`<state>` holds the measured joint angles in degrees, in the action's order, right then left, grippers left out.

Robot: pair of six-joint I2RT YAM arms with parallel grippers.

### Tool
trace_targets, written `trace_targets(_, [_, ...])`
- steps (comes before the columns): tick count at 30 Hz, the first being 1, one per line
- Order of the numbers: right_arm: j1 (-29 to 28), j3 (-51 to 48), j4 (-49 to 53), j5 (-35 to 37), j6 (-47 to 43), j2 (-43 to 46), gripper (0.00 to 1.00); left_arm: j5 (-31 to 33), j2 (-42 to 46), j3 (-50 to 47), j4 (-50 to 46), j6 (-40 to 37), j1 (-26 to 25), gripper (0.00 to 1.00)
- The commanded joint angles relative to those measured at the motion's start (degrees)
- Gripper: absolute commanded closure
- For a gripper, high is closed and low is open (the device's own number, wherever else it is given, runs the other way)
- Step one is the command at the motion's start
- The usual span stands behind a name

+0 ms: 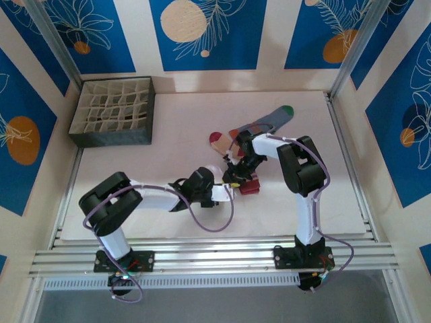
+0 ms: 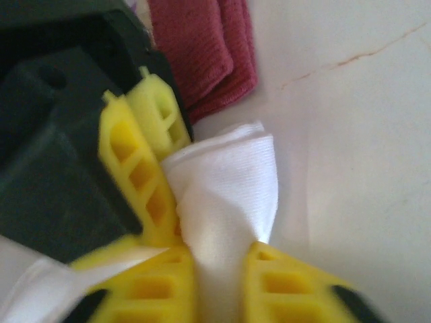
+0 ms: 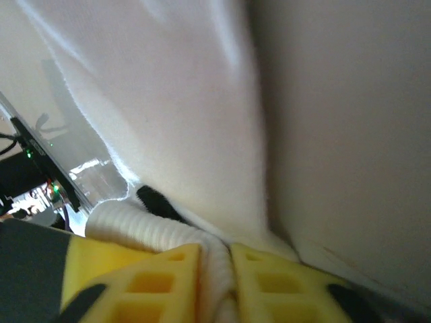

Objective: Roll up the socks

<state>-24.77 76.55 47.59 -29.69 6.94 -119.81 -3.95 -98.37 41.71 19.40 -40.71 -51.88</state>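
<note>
light: bright, even, soft shadows | wrist views: close foreground blurred | overhead: sharp

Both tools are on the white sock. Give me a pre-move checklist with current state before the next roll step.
1. Left tool grip on the white fabric sock: shut on it, ok.
2. Right tool grip on the same sock: shut on its ribbed cuff, ok.
3. Tools clear of each other: fingers sit very close in the left wrist view, cannot tell.
4. Maroon folded fabric apart from the white sock: right beside it, contact cannot tell.
5. Grey-blue sock with green toe out of the way: lies behind the tools, ok.
</note>
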Motion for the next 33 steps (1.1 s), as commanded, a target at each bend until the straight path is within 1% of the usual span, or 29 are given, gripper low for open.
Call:
trace_targets(1, [0.2,-1.3,0.3,-0.3,0.1,0.8,0.65,0.7,-1.8,0.0,-5.0,0.2,-0.2,1.00])
trace_targets(2, [1.0,-1.6,-1.1,-2.3,0.8,1.7,0.62,-0.2,-1.4,-0.5,-5.0,0.5,-0.1,1.00])
trace_targets(3, [1.8,-1.5,-1.9,-3.4,1.6,2.4,0.61,-1.0,-1.0,-1.1,-4.9,0.8,-0.1,1.00])
trace_targets(5, [3.0,0.0,-2.3,-3.2,2.7,3.1,0.61,-2.1,-0.3,-2.2,-4.2,1.2,-0.1,1.00])
trace_targets(7, [3.0,2.2,-1.7,-2.1,2.7,3.3,0.64,-2.8,-0.1,-2.9,-3.8,1.4,0.0,1.00])
trace_targets(9, [2.0,4.7,-1.1,-2.1,2.7,2.6,0.71,-3.5,0.0,-3.0,-3.8,1.6,-0.1,1.00])
trace_targets(12, [-0.1,7.2,-0.6,-1.0,2.7,0.8,0.80,-3.9,0.1,-3.2,-3.4,1.6,-0.1,1.00])
trace_targets(15, [-2.3,8.6,-1.0,-0.8,2.9,-1.7,0.86,-4.5,0.1,-3.6,-2.5,1.7,-0.1,1.00])
trace_targets(19, [-4.0,10.4,-1.0,-0.8,3.1,-5.9,0.91,-5.1,0.1,-3.5,-2.9,1.8,-0.1,1.00])
trace_targets(21, [-4.1,10.6,-0.9,0.4,3.7,-7.3,0.92,-5.3,0.7,-3.8,-3.0,2.1,-0.1,1.00])
trace_targets(26, [-1.9,10.3,0.2,6.1,6.5,-9.2,0.94,-6.1,3.3,-6.1,-3.0,4.0,-0.1,1.00])
trace_targets(29, [0.3,9.1,-0.4,8.1,7.6,-8.8,0.95,-7.2,4.7,-7.6,-3.1,5.5,-0.1,1.00])
trace_targets(33, [1.7,8.6,-0.8,10.1,7.9,-8.5,0.95,-9.5,5.7,-9.0,-2.7,8.4,-0.1,1.00])
